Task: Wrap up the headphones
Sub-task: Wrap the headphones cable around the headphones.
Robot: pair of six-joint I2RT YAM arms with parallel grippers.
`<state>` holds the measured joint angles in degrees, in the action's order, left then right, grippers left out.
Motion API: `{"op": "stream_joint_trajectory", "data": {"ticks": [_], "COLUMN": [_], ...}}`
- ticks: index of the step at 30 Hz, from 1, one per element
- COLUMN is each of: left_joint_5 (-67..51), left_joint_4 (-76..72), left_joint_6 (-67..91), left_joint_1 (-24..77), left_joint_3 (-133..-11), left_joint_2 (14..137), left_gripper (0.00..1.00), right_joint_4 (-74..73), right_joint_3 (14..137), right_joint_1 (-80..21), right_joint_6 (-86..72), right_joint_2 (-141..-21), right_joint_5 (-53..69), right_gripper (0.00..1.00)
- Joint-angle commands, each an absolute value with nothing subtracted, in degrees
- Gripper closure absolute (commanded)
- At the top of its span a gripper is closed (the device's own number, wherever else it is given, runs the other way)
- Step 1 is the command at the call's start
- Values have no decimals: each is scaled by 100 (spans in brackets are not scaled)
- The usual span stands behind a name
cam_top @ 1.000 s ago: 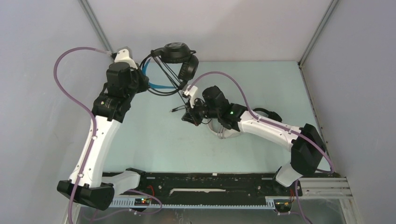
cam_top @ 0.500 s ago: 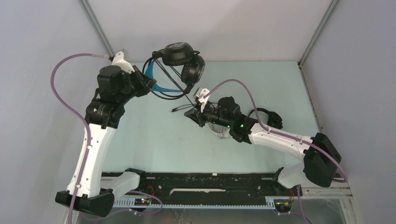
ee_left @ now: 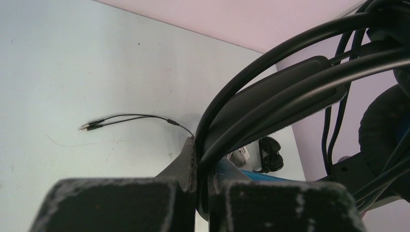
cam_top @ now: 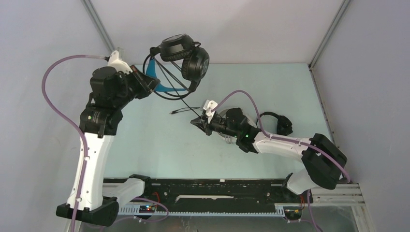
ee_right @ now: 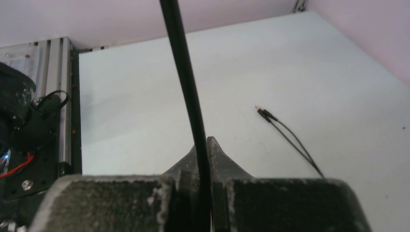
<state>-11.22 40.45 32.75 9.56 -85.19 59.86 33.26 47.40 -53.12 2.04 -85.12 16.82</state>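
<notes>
The black headphones (cam_top: 184,54) with a blue headband (cam_top: 155,77) hang in the air at the back of the table. My left gripper (cam_top: 151,87) is shut on the headband (ee_left: 275,92), where its two black frame tubes pass between the fingers (ee_left: 189,162). The thin black cable (cam_top: 186,99) runs taut from the headphones down to my right gripper (cam_top: 197,123), which is shut on the cable (ee_right: 183,63). Its split plug end (cam_top: 175,112) lies on the table (ee_right: 263,112). White-grey headphones (cam_top: 228,138) lie mostly hidden under my right arm. Smaller all-black headphones (cam_top: 279,121) sit to the right.
The pale blue table (cam_top: 145,145) is walled at the back and sides, with metal frame posts (cam_top: 325,36) in the corners. A black rail (cam_top: 217,186) with both arm bases runs along the near edge.
My left arm has risen slightly and turned its gripper, while the headphones hang much as before. My right gripper has hardly moved, still on the cable.
</notes>
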Motion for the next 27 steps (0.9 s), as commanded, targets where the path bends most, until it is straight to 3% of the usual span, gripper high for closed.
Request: {"op": "stream_joint_trajectory", "data": {"ticks": [1,9,14,18,20,27], "left_joint_5": [-1399,-1680,-1620,-1549,-1543,-1158], "left_joint_4": [3740,3692,3977,4043,4113,4745], "left_joint_6": [3538,3780,3608,3535,3513,2794], "left_joint_1": [923,923,923,923,923,923], "left_joint_3": [-9257,-9454,-9694,-9883,-9926,-10268], "left_joint_2": [5874,6050,6118,6128,6147,6266], "left_gripper": [100,100,100,100,100,100], "right_joint_4": [3881,4367,5028,5276,5480,5873], "right_joint_3": [4746,4558,4553,4553,4551,4553], "right_joint_1": [-5178,-5094,-5075,-5087,-5058,-4340], "right_joint_6": [397,57,-287,-434,-483,-1282], "right_joint_2": [-8686,-9164,-9528,-9845,-10031,-10189], "right_joint_5": [1741,2072,2210,2186,2175,2082], "right_gripper": [97,88,94,93,100,100]}}
